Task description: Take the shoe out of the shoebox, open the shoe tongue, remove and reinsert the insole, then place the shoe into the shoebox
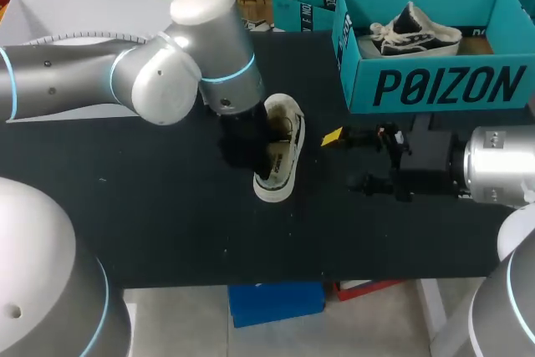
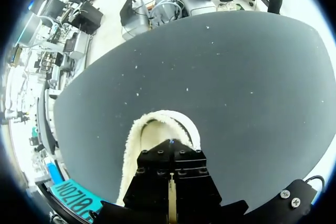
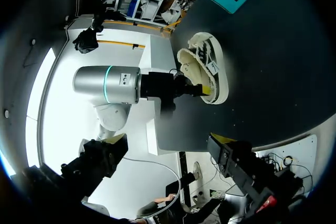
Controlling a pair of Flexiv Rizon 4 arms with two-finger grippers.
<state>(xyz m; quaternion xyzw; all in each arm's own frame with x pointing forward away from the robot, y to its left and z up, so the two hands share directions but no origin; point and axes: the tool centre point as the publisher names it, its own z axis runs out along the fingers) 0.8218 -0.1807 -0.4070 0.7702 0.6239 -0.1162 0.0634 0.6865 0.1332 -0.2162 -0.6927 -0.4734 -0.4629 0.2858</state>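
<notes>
The shoe (image 1: 280, 152) lies on the table (image 1: 167, 206). Behind it and to its right stands the shoebox (image 1: 435, 89), with a second shoe (image 1: 414, 31) inside. The left arm (image 1: 150, 81) comes down at the shoe's left side. The right fingers (image 1: 333, 135) are just to its right, not touching it.

Robot lab, with a test bench for two arms.
Two grey industrial arms with lit blue joint rings, the left arm (image 1: 159, 81) and the right arm (image 1: 501, 165), come in from either side over a black table (image 1: 167, 223). On it are only a teal shoebox (image 1: 435, 85) and a white shoe (image 1: 280, 152).
</notes>
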